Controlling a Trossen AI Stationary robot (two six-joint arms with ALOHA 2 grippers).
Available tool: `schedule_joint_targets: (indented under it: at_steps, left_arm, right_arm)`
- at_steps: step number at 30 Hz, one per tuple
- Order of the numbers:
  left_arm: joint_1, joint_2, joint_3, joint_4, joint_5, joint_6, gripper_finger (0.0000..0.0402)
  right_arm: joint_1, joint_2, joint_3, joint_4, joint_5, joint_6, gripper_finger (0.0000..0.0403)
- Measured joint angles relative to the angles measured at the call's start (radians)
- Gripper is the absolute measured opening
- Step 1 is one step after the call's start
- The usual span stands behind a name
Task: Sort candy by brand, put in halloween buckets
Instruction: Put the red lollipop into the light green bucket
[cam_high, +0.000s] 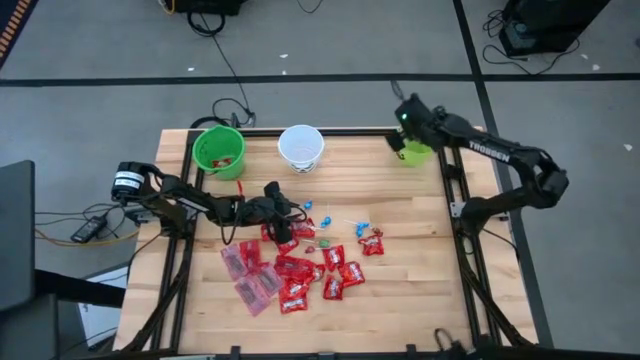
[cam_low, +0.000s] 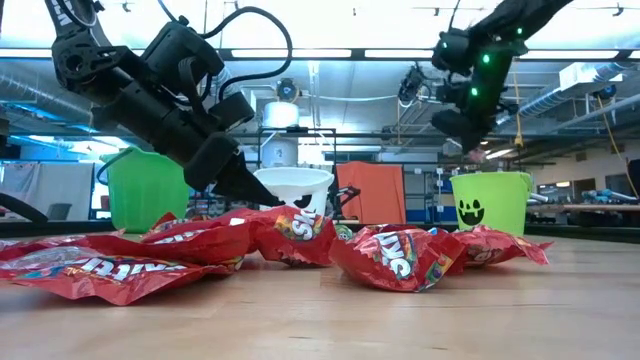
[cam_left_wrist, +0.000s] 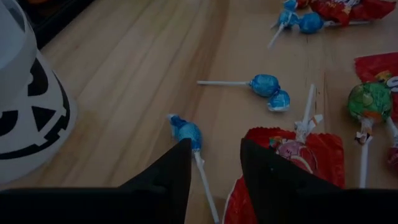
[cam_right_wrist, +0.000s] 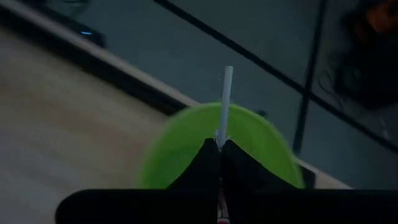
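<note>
Crinkly red candy packets (cam_high: 300, 272) and round blue lollipops (cam_left_wrist: 266, 85) on pale planked table (cam_high: 400, 300), left gripper (cam_left_wrist: 214, 165) parted over one, right gripper (cam_right_wrist: 220, 149) pinching lollipop stick (cam_right_wrist: 225, 102) above smooth green bucket (cam_right_wrist: 261, 143), grey floor (cam_high: 100, 60).

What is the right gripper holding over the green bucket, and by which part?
The right gripper is shut on a lollipop stick, pinching its lower end above the green bucket; the candy head is hidden.

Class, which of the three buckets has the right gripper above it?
The green bucket at the table's right rear corner; the right gripper holds a lollipop stick over it.
</note>
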Motion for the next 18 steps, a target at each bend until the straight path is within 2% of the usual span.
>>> schedule_joint_targets:
  at_steps: [4, 8, 14, 18]
  left_arm:
    - [0.0, 0.0, 0.0, 0.0, 0.0, 0.0, 0.0145]
    - [0.0, 0.0, 0.0, -0.001, 0.0, -0.001, 0.0145]
    - [0.0, 0.0, 0.0, 0.008, 0.001, -0.001, 0.0145]
    - [0.0, 0.0, 0.0, 0.008, 0.002, -0.001, 0.0145]
  right_arm:
    - [-0.098, 0.022, -0.001, -0.002, -0.059, -0.017, 0.0049]
    - [-0.134, 0.031, -0.002, -0.008, -0.1, -0.043, 0.0094]
    - [-0.124, 0.016, -0.002, -0.033, -0.112, -0.054, 0.0145]
    - [-0.077, 0.0, -0.002, -0.098, -0.239, -0.043, 0.0164]
